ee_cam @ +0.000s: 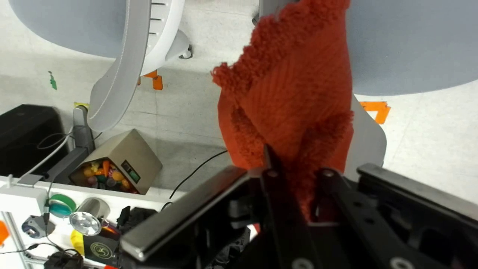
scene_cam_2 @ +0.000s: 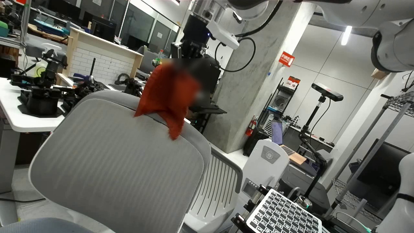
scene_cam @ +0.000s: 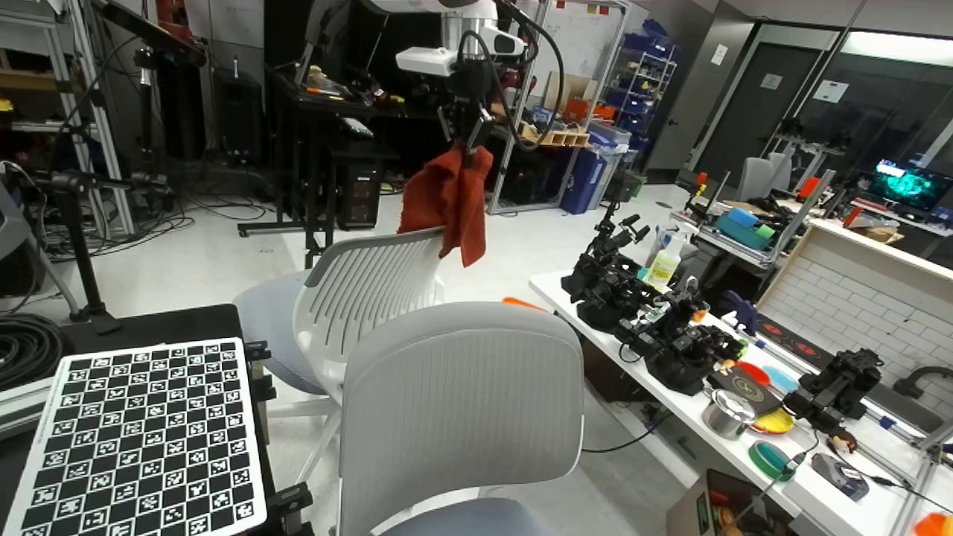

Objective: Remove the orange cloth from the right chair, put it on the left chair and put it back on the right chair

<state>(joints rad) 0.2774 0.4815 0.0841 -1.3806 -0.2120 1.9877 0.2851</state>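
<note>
The orange cloth (scene_cam: 449,201) hangs peaked from my gripper (scene_cam: 464,149), which is shut on its top. Its lower part straddles the top edge of the left chair (scene_cam: 372,290), flaps falling on both sides. That chair shows its ribbed back here and its smooth front in an exterior view (scene_cam_2: 123,155), where the cloth (scene_cam_2: 161,94) overlaps it. The right chair (scene_cam: 461,402) stands apart, smooth side showing; its ribbed back shows in an exterior view (scene_cam_2: 215,187). In the wrist view, the cloth (ee_cam: 295,86) runs up between my fingers (ee_cam: 297,175); the right fingertip is hidden.
A white bench (scene_cam: 670,402) with black devices, a steel pot and other clutter runs beside the chairs. A checkered board (scene_cam: 149,432) stands near the right chair. An open box of toys (ee_cam: 127,160) sits by the bench. A cable loops beside the wrist.
</note>
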